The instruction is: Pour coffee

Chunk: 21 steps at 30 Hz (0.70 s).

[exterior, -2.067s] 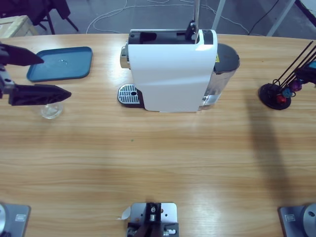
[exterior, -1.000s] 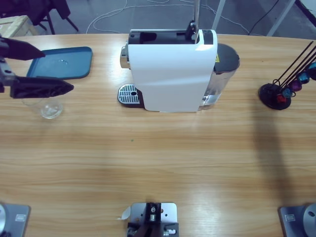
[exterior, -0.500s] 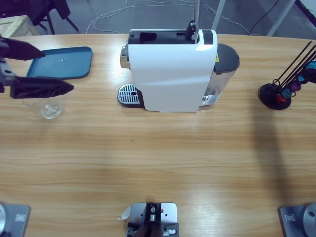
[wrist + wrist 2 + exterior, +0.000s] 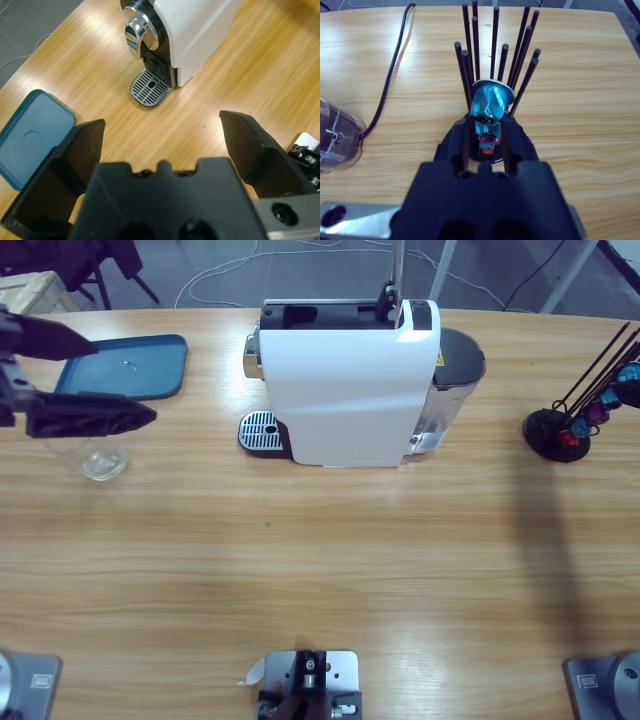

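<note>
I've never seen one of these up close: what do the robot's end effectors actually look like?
Each is matte black plastic. The left end effector has two broad, flat, wedge-shaped jaws rising from a blocky body with round screw holes. The right end effector has a similar black body, with a silver-grey metal piece beside it.

A teal tray [image 4: 122, 368] lies flat at the far left of the long wooden worktop [image 4: 330, 560], its rounded corner also showing in the left wrist view, while loose cables [image 4: 215, 268] trail over the grey floor [image 4: 200, 280] beyond the far edge
</note>
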Tool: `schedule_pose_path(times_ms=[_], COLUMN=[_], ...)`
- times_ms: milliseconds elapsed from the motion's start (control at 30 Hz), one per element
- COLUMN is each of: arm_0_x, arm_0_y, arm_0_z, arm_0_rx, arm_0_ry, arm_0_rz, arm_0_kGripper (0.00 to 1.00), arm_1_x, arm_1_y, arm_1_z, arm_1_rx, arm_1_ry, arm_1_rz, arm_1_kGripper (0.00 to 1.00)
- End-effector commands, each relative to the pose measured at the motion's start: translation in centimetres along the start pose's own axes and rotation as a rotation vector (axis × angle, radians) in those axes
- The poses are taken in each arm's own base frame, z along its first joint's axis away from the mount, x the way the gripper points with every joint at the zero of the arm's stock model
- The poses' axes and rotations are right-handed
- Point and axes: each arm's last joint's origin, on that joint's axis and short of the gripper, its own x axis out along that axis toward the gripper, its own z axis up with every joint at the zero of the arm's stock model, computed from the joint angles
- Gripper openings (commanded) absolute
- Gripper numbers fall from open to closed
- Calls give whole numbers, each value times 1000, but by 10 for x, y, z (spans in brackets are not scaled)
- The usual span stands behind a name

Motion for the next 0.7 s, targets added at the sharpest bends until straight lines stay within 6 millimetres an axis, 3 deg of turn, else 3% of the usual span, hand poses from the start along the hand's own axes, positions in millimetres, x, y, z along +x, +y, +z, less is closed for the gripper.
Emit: schedule_pose_path(times_ms=[33,467,700], arm_0_x=[19,19,19], arm_0_y=[-9,-9,-9], arm_0_z=[-9,-9,-9], arm_0_rx=[4,6,3], arm_0_ry=[59,60,57], arm_0_rz=[-35,-37,-37], arm_0_kGripper=[1000,1000,1000], arm_1_x=[4,5,5], arm_1_y=[-2,-4,-5], arm_1_z=[-7,-7,-6], arm_1_rx=[9,41,43], arm_1_ry=[23,25,23], arm_1_rz=[-32,-45,-62], arm_1_kGripper=[237,225,62])
